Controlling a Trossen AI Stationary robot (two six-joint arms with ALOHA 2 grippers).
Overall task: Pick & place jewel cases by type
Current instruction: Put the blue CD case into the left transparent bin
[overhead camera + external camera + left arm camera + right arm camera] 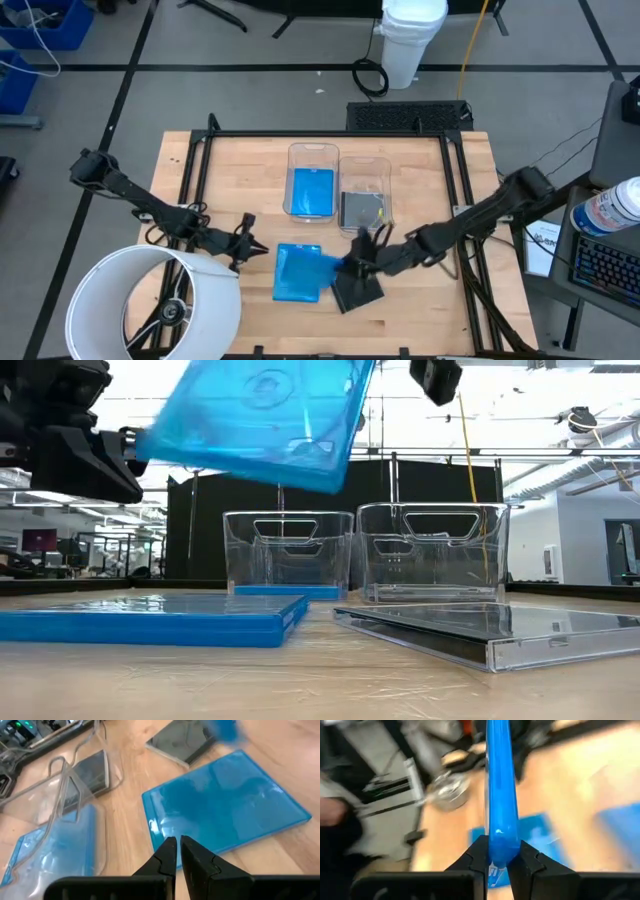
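My left claw [250, 247] hovers closed and empty at nine o'clock of the flat blue case [296, 271]. My right claw [352, 266] pinches a lifted blue case [258, 415], tilted, above it. A grey case [357, 289] lies at five o'clock. The left bin [312, 152] holds blue, the right bin [364, 162] grey.

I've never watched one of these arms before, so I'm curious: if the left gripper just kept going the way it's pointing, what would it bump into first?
Most likely the blue jewel case lying flat on the table. The left gripper, fingers shut and empty, points down at its near edge. Depth is hard to judge, so it might touch the wooden table just short of it.
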